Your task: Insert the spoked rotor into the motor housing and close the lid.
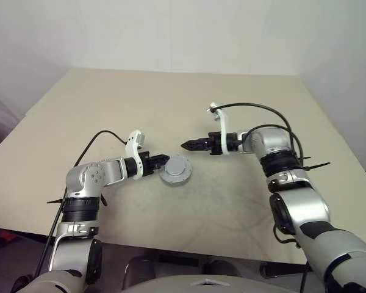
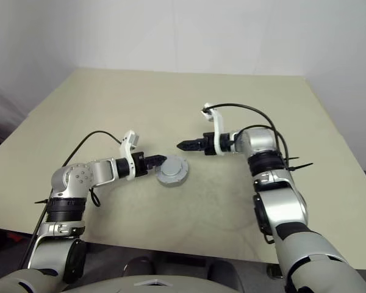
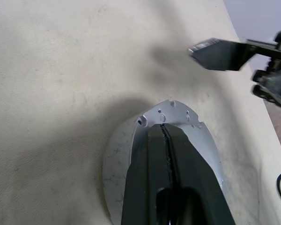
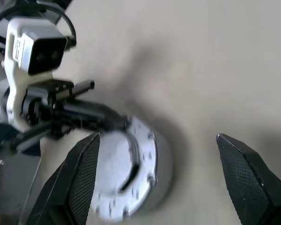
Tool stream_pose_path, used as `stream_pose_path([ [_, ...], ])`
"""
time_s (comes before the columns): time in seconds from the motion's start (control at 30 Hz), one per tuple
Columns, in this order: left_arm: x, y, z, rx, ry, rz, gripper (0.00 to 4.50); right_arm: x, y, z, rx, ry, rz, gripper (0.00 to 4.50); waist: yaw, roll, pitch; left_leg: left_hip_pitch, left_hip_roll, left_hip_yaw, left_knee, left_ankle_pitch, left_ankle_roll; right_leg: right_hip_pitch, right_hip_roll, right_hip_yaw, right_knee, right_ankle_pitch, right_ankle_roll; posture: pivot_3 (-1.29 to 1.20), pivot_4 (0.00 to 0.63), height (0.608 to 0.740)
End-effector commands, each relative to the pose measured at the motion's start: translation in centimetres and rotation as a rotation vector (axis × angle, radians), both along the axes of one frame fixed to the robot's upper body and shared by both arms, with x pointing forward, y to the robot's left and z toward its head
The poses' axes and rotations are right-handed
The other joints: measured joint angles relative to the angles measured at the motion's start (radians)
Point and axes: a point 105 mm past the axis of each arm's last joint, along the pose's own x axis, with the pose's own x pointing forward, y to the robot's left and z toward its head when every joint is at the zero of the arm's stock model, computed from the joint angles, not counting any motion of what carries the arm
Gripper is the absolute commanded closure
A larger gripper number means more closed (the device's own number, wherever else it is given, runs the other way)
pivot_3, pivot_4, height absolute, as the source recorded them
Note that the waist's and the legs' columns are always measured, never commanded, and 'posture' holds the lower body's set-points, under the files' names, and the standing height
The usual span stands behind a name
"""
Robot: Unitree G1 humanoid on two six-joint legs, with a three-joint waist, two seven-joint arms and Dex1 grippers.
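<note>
A: Where is the motor housing?

B: On the beige table, near the middle, with the lid seated flat on top. What is inside the casing is hidden.

A: How does it look?

B: Round, silver-grey and shallow, with small holes near the lid's edge and a dark slot near its centre.

A: What is around it?

B: The left gripper lies at its left side, its black fingers pressed together and resting over the lid's top. The right gripper hovers just off to the housing's right, above the table, fingers spread wide and holding nothing. Black cables trail from both wrists.

A: Does anything block it?

B: From the left wrist camera, the closed fingers cover much of the lid.
</note>
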Motion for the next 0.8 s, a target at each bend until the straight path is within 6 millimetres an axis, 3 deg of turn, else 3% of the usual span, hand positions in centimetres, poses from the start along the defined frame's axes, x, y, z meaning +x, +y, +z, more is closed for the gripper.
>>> stream_pose_path([
  [0.03, -1.0, 0.4, -2.5, 0.067, 0.087, -0.003, 4.5, -0.6, -0.4, 2.4, 0.015, 0.002, 0.049, 0.03, 0.001, 0.0, 0.0, 0.0, 0.0, 0.0, 0.001, 0.0, 0.0, 0.0, 0.0, 0.0, 0.001, 0.0, 0.0, 0.0, 0.0, 0.74],
  [0.33, -1.0, 0.7, -2.7, 0.074, 0.082, 0.01, 4.5, -2.0, -2.7, -0.4, -0.01, 0.244, -0.034, 0.03, 0.011, 0.0, 0.0, 0.0, 0.001, 0.0, 0.011, -0.002, 0.0, -0.003, -0.001, 0.001, 0.013, -0.001, -0.002, 0.0, 0.0, 0.74],
  [0.8, -1.1, 1.4, -2.7, 0.095, 0.075, 0.03, 4.5, -3.5, 0.6, -1.8, 0.062, 0.407, -0.029, 0.03, 0.015, 0.001, 0.0, 0.001, 0.002, 0.0, 0.017, -0.003, -0.003, -0.002, -0.002, 0.002, 0.017, -0.003, -0.006, 0.0, 0.0, 0.74],
])
